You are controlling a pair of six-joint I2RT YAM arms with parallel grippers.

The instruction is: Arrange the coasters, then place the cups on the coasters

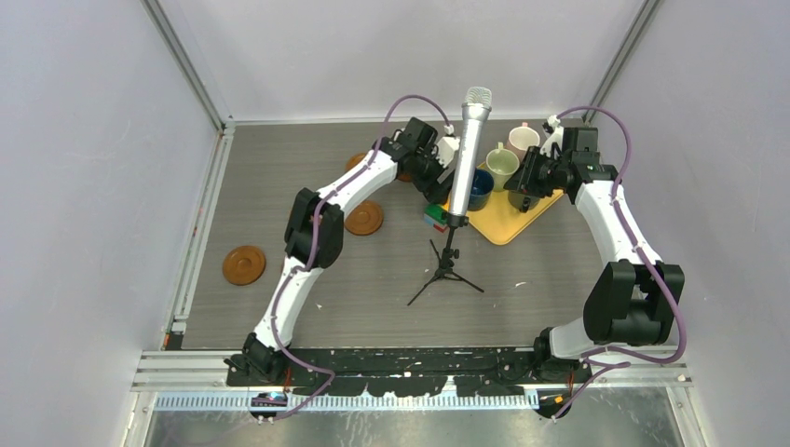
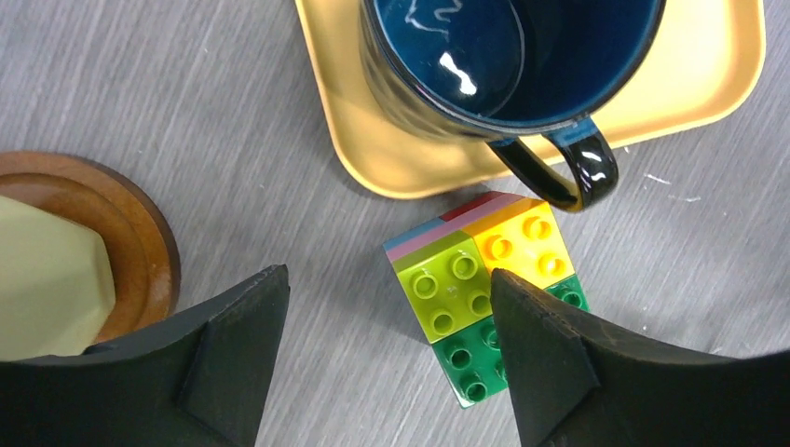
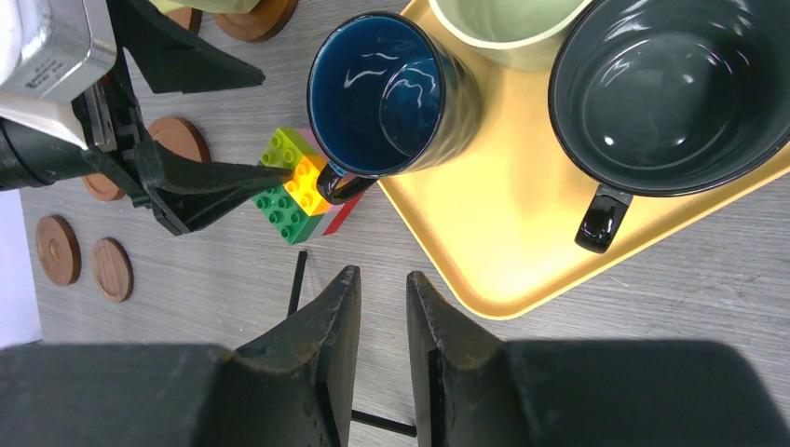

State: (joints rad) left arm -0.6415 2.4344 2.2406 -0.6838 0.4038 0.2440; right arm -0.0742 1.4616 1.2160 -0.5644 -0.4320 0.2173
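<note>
My left gripper (image 2: 387,275) hangs open over bare table, with nothing between its jaws. To its left a cream-yellow cup (image 2: 47,279) stands on a brown coaster (image 2: 140,242). Ahead, the dark blue cup (image 2: 503,65) sits on the corner of the yellow tray (image 2: 401,158). My right gripper (image 3: 382,273) is held above the table in front of the tray, its jaws a narrow gap apart and empty. The tray also carries a pale green cup (image 3: 508,23) and a dark grey-green cup (image 3: 671,93). More coasters (image 1: 244,264) (image 1: 363,218) lie on the left. A pink cup (image 1: 524,140) stands behind the tray.
A block of coloured toy bricks (image 2: 484,298) lies by the left gripper's right finger, just under the blue cup's handle. The silver microphone (image 1: 470,149) on its black tripod (image 1: 445,275) stands mid-table between the arms. Walls close in the table on three sides.
</note>
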